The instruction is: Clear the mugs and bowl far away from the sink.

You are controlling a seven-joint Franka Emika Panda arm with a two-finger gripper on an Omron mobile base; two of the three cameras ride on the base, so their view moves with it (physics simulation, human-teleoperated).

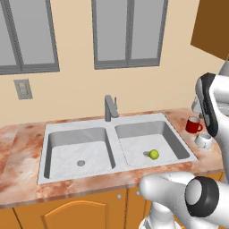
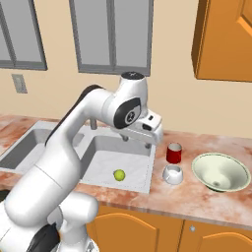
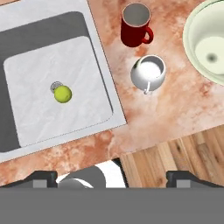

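So the red mug sits top center in the hand view, white mug just below, cream bowl at the right edge. All on the table beside the sink. The claw hangs spread, holding nothing.

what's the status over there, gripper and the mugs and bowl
Gripper open, empty, above the counter. Red mug, white mug and bowl sit right of the sink, untouched. Nothing blocking; green ball in basin.

No readable text, no labels — none.
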